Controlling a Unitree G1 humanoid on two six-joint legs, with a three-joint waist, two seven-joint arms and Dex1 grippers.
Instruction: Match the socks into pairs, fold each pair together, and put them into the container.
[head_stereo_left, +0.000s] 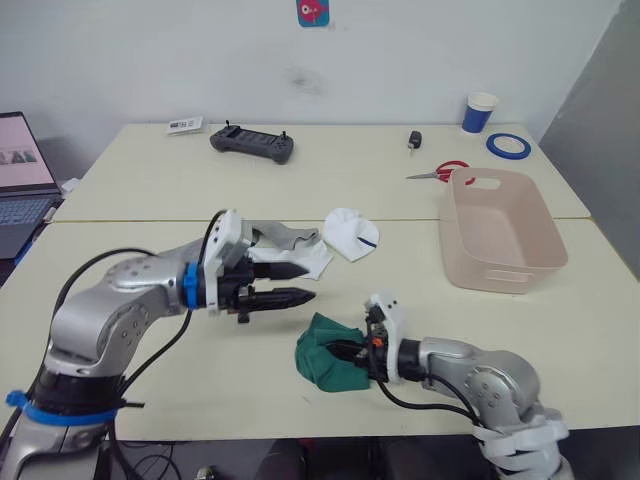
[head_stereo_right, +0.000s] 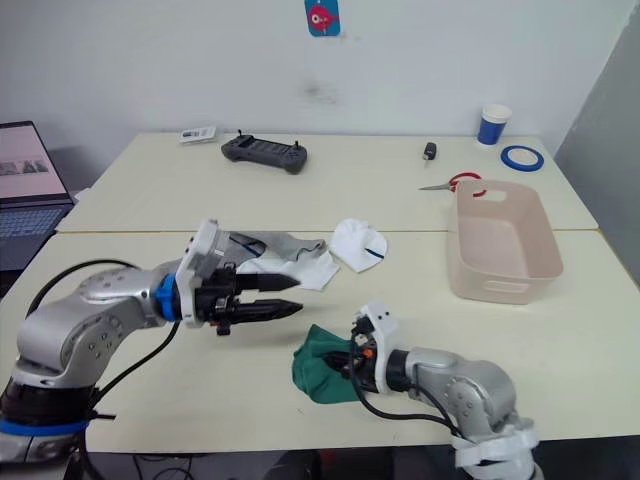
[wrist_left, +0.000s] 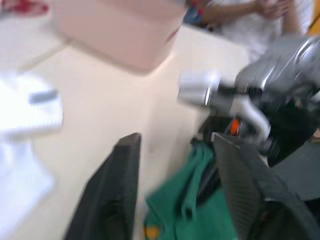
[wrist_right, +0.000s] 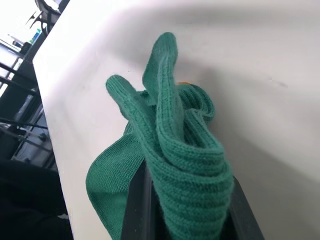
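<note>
On the near table in the left eye view, the right gripper (head_stereo_left: 362, 352) is clenching a bunched dark green sock bundle (head_stereo_left: 328, 350) close to the front edge, while the left gripper (head_stereo_left: 292, 283), fingers parted and empty, is hovering just beside it. The container (head_stereo_left: 520, 262) is standing empty toward the right edge, so by my judgement no pair is stowed yet; a grey sock (head_stereo_left: 280, 236), a flat white sock (head_stereo_left: 300, 262) and a rounded white sock with a navy stripe (head_stereo_left: 352, 233) are waiting near mid-table, and I cannot tell whether the green bundle is one sock or two. Bare tabletop is lying open between bundle and container, giving room for a carry, though the front edge is sitting close by the bundle. Across the far table in the right eye view, a black controller (head_stereo_right: 264, 151), scissors (head_stereo_right: 452, 183), a blue tape roll (head_stereo_right: 522, 157) and a paper cup (head_stereo_right: 493, 125) are lying well apart from the work. Along the left wrist view, two black fingers (wrist_left: 109, 195) are standing spread, facing the green fabric and the other arm, with the container beyond. From the right wrist view, green knit (wrist_right: 170, 165) is filling the gap between the right fingers, which are pinching it above the pale tabletop (wrist_right: 280, 60).
</note>
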